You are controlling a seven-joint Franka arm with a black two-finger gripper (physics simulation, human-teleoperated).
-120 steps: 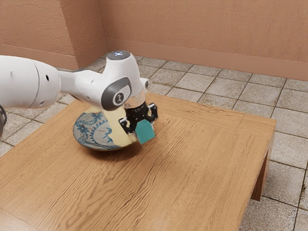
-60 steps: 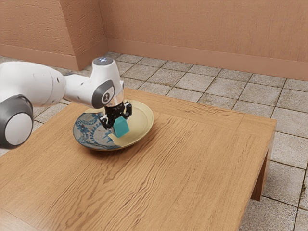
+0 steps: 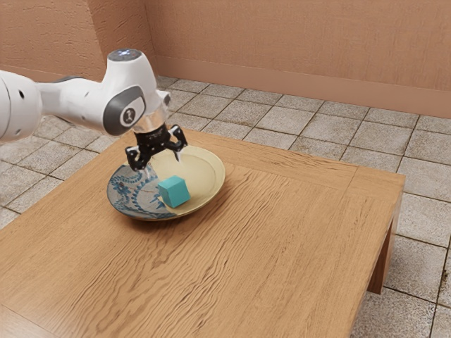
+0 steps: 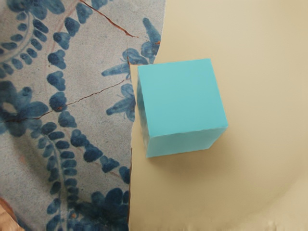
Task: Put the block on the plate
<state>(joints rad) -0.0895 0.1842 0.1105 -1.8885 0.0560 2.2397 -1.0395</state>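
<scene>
My gripper (image 3: 161,167) hangs above the plate with its fingers spread and nothing between them. Below it, a teal block (image 3: 174,191) rests on the plate (image 3: 204,175), apart from the fingers. The plate is round and shallow, part blue-and-grey floral and part plain cream. In the wrist view the block (image 4: 183,98) lies on the cream part of the plate (image 4: 260,86), close to the border with the patterned part.
The plate stands on a wooden table (image 3: 268,239), near its far edge in the exterior view. Tiled floor (image 3: 416,253) and a plain wall lie beyond the table.
My gripper carried the block over the plate toward the exterior view's left, then let it go and rose. The block now sits on the plate by itself.
</scene>
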